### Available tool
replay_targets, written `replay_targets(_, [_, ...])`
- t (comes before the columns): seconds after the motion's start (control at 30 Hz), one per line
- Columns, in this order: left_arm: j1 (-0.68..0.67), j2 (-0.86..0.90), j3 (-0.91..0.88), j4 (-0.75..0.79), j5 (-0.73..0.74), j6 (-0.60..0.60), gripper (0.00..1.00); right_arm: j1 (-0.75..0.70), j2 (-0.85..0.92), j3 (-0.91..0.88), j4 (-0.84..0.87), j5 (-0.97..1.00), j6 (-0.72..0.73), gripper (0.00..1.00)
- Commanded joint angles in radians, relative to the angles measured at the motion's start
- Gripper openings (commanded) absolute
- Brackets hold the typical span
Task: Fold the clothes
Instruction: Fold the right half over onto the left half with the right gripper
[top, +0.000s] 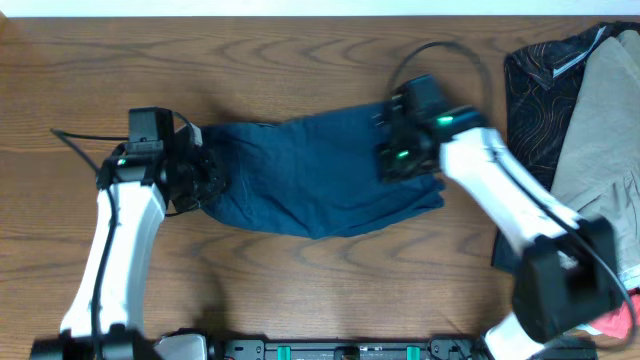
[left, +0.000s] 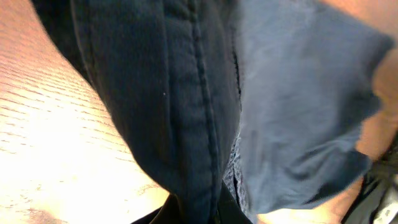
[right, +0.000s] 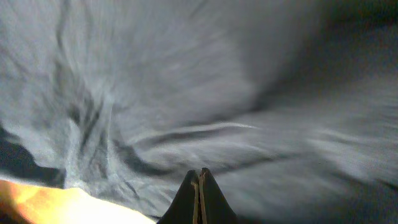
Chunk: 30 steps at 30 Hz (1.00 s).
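Observation:
The clothes are a dark navy garment lying spread across the middle of the table. My left gripper is at its left end. In the left wrist view a thick stitched seam of the garment runs down into the jaws, which are shut on it. My right gripper is over the garment's upper right corner. In the right wrist view its fingertips are pressed together just above blurred navy cloth, with no cloth visible between them.
A pile of other garments lies at the table's right edge: a dark patterned one and a beige one. Something pink shows at the bottom right. Bare wood table surrounds the navy garment.

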Motion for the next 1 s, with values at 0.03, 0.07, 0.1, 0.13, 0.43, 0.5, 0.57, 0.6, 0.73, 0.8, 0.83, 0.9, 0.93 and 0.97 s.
replay_targets(0.03, [0.003, -0.083, 0.035, -0.017, -0.013, 0.013, 0.06, 0.132, 0.12, 0.01, 0.06, -0.13, 0.005, 0.01])
replay_targets(0.07, [0.003, -0.097, 0.035, -0.019, -0.013, 0.013, 0.06, 0.167, 0.153, 0.01, 0.087, -0.152, 0.005, 0.01])
replay_targets(0.1, [0.003, -0.11, 0.035, -0.021, -0.013, 0.013, 0.06, 0.199, 0.182, 0.01, 0.114, -0.172, 0.006, 0.01])
replay_targets(0.13, [0.003, -0.118, 0.035, -0.024, -0.013, 0.012, 0.06, 0.225, 0.206, 0.01, 0.14, -0.186, 0.014, 0.01])
replay_targets(0.43, [0.003, -0.155, 0.09, -0.031, 0.003, -0.063, 0.06, 0.424, 0.34, 0.01, 0.351, -0.227, 0.076, 0.01])
replay_targets(0.5, [0.002, -0.155, 0.104, -0.032, 0.006, -0.066, 0.06, 0.433, 0.338, 0.014, 0.373, -0.197, 0.076, 0.03])
replay_targets(0.57, [0.003, -0.155, 0.106, -0.035, 0.006, -0.066, 0.06, 0.428, 0.337, 0.028, 0.373, -0.185, 0.076, 0.09])
replay_targets(0.6, [0.003, -0.155, 0.106, -0.04, 0.005, -0.066, 0.06, 0.421, 0.334, 0.037, 0.369, -0.186, 0.076, 0.16])
replay_targets(0.73, [0.003, -0.154, 0.106, -0.057, -0.011, -0.061, 0.06, 0.351, 0.294, 0.104, 0.259, -0.182, 0.032, 0.27])
replay_targets(0.8, [0.003, -0.154, 0.106, -0.058, -0.026, -0.061, 0.06, 0.31, 0.267, 0.135, 0.191, -0.153, 0.011, 0.29])
replay_targets(0.83, [0.003, -0.154, 0.106, -0.057, -0.026, -0.061, 0.06, 0.288, 0.253, 0.149, 0.155, -0.123, 0.012, 0.29])
replay_targets(0.9, [0.003, -0.154, 0.106, -0.057, -0.026, -0.061, 0.06, 0.24, 0.227, 0.173, 0.085, -0.051, 0.012, 0.29])
replay_targets(0.93, [0.003, -0.154, 0.106, -0.058, -0.026, -0.061, 0.06, 0.216, 0.215, 0.177, 0.056, -0.013, 0.012, 0.29])
replay_targets(0.97, [0.003, -0.154, 0.106, -0.058, -0.026, -0.061, 0.06, 0.195, 0.205, 0.177, 0.033, 0.021, 0.012, 0.29])
